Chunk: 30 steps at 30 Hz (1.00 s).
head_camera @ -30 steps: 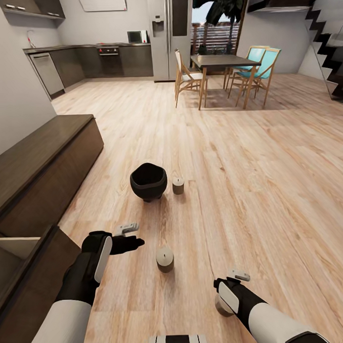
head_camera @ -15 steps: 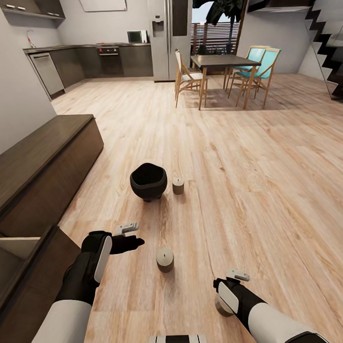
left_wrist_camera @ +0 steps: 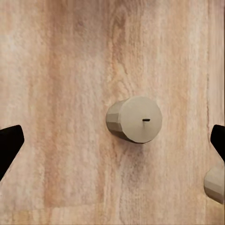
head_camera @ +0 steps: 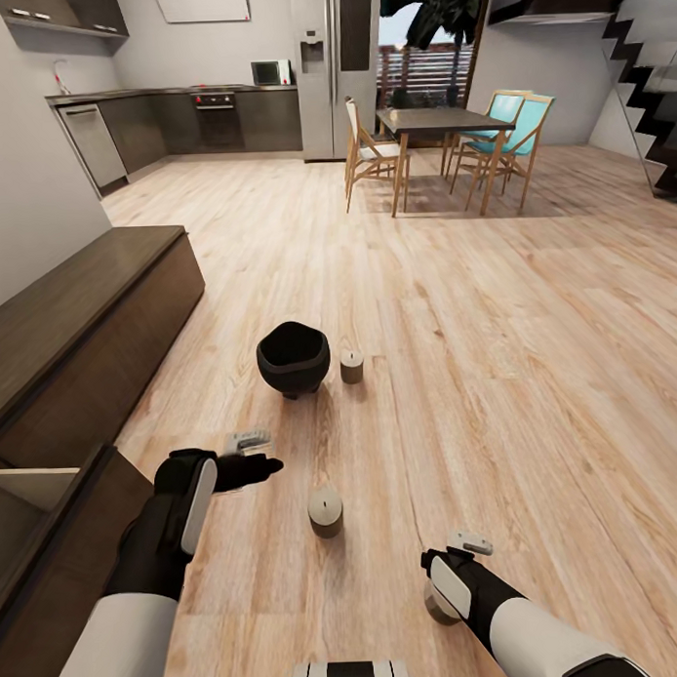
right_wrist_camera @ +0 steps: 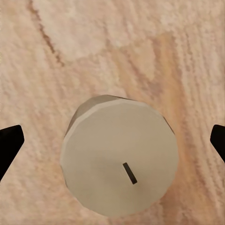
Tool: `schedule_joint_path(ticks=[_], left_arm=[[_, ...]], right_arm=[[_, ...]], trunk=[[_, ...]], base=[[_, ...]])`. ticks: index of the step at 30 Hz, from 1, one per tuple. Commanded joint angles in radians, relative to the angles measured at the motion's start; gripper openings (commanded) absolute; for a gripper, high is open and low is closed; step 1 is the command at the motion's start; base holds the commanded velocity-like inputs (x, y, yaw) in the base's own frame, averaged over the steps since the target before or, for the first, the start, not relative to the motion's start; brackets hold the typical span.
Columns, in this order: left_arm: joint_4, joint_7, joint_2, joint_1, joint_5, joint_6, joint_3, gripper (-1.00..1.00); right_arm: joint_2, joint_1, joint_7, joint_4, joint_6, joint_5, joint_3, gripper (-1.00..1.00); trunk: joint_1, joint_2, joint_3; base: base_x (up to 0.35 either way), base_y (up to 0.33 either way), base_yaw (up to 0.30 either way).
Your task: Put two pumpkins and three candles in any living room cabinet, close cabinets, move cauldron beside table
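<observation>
From the head view, three stubby beige candles stand upright on the wood floor, all placed here against the cauldron (head_camera: 293, 357): one small candle (head_camera: 351, 366) just beside it on the side toward the dining table, a second candle (head_camera: 325, 511) well nearer the robot than the cauldron, and a third candle (head_camera: 440, 601) nearer again, mostly hidden under the right hand (head_camera: 454, 559). The cabinet (head_camera: 75, 333) runs along the wall on the far side of the cauldron from the small candle, with its pale interior exposed at the near end. The left hand (head_camera: 253, 457) hangs above the floor between the cauldron and the second candle, released and holding nothing. In the left wrist view that second candle (left_wrist_camera: 134, 119) sits between the spread black fingertips (left_wrist_camera: 9, 143), tilted in perspective so both its flat wicked top and faceted side show, with floor visible either side of it. In the right wrist view the third candle (right_wrist_camera: 119, 161) lies squarely below the right hand, whose fingertips (right_wrist_camera: 10, 140) stand wide apart and clear of it, gripping nothing. These candles look light, rigid and smooth-sided, likely slippery and easily tipped; the sound hold is across the faceted side at mid-height, not on the top or wick.
</observation>
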Motion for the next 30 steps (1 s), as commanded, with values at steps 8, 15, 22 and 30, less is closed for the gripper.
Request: schedule_joint_path(ticks=[8,15,22,30], left_arm=[[-0.050,-0.001,-0.001,0.000,0.004,0.005,0.001,1.00],[-0.101,-0.001,-0.001,0.002,0.005,0.005,0.001,1.00],[-0.132,-0.001,-0.001,0.004,0.024,0.005,0.001,1.00],[-0.165,-0.001,0.000,0.006,0.032,0.005,0.000,1.00]], right_arm=[[0.000,0.000,-0.007,-0.002,0.007,-0.005,0.008,1.00],[0.001,0.000,-0.007,-0.002,0.007,-0.004,0.008,1.00],[0.001,0.000,-0.007,-0.002,0.007,-0.004,0.008,1.00],[0.001,0.000,-0.007,-0.001,0.007,-0.004,0.008,1.00]], trunk=[[0.000,0.000,-0.001],[0.000,0.000,-0.001],[0.000,0.000,-0.001],[0.003,-0.002,-0.028]], base=[[0.000,0.000,0.000],[0.000,0.000,0.000],[0.000,0.000,0.000],[0.000,0.000,0.000]])
